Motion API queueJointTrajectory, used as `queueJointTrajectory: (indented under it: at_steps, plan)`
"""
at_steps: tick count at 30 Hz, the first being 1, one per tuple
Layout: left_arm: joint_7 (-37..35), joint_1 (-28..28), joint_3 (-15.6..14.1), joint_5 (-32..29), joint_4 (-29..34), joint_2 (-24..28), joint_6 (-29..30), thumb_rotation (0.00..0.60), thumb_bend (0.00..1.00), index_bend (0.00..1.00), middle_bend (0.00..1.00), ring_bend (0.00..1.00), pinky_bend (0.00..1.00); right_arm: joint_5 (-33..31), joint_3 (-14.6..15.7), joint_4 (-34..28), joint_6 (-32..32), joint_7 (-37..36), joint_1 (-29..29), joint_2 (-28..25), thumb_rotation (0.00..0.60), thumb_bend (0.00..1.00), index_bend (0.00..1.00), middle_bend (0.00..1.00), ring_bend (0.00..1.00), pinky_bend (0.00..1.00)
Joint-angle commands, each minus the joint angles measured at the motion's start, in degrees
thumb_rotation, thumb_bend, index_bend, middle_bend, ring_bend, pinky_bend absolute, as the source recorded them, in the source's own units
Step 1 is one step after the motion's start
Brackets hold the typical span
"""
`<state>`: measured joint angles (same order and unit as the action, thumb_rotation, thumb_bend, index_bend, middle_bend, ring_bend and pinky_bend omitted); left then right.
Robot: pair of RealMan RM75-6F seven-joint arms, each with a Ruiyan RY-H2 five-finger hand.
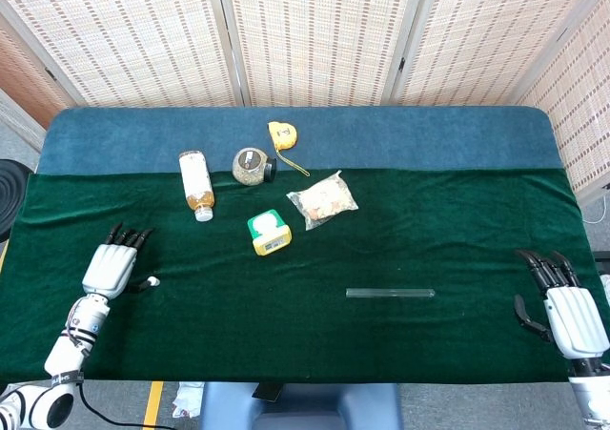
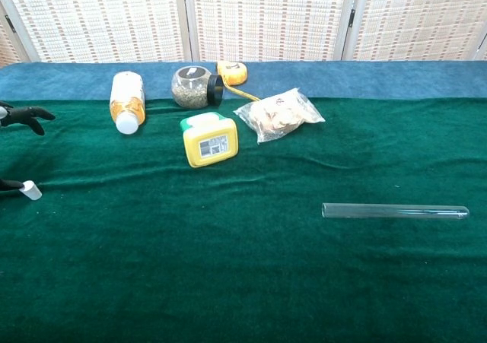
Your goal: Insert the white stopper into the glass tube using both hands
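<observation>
The small white stopper sits on the green cloth at the front left. My left hand lies flat just left of it with its fingers stretched out; its thumb tip touches the stopper and nothing is pinched. The glass tube lies on its side on the cloth right of centre, far from both hands. At the table's front right corner is my right hand, fingers spread and empty; the chest view does not show it.
At the back left of centre lie a drink bottle, a glass jar, a yellow tape measure, a yellow and green box and a clear snack bag. A blue cloth strip runs along the far side.
</observation>
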<state>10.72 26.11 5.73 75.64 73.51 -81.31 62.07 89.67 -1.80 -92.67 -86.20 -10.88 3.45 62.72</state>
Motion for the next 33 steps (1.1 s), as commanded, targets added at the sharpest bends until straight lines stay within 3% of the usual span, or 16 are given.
queueJointTrajectory:
  at_steps: [1,7,12,16,20,22,26,33]
  plan:
    - [-0.13,0.02,0.12,0.17,0.06,-0.04,0.49,0.600,0.21,0.13,0.25,0.17,0.00,-0.03,-0.02,0.00,0.01,-0.03,0.00,0.00,0.600,0.58,0.11,0.18,0.16,0.05]
    - [-2.43,-0.61,0.25,1.47,1.92,1.22,2.76,0.600,0.21,0.14,0.25,0.17,0.00,0.08,-0.20,-0.11,-0.09,0.10,0.11,-0.11,0.600,0.58,0.11,0.18,0.16,0.05]
    - [-3.22,-1.69,-1.03,4.56,4.07,3.42,5.63,0.600,0.22,0.26,0.30,0.24,0.04,0.49,-0.25,-0.49,-0.19,0.53,0.27,-0.37,0.600,0.58,0.11,0.18,0.16,0.05]
    - [-2.53,-2.47,-2.63,6.92,5.09,4.82,7.06,0.600,0.26,0.35,0.46,0.36,0.23,0.43,-0.19,-0.38,0.07,0.40,0.35,-0.23,0.600,0.58,0.11,0.18,0.16,0.05]
    - [-3.15,-2.68,-3.17,7.10,4.60,4.75,6.70,0.600,0.27,0.40,0.80,0.68,0.64,0.58,-0.09,-0.08,0.05,0.14,0.34,-0.10,0.600,0.58,0.11,0.18,0.17,0.05]
    - [-3.41,-2.62,-3.52,7.08,3.80,4.39,6.03,0.600,0.27,0.41,0.91,0.80,0.75,0.54,-0.06,0.07,-0.02,-0.04,0.27,-0.09,0.600,0.58,0.11,0.18,0.17,0.05]
    - [-4.10,-2.59,-3.98,6.97,2.59,3.30,5.08,0.600,0.27,0.43,1.00,0.90,0.84,0.43,-0.04,0.28,-0.13,-0.45,0.15,-0.12,0.600,0.58,0.11,0.18,0.18,0.05]
    - [-4.80,-2.19,-3.95,7.22,0.47,1.44,4.58,0.600,0.28,0.44,1.00,0.92,0.85,0.44,0.05,0.39,-0.05,-0.61,0.13,-0.11,0.600,0.58,0.11,0.18,0.19,0.05]
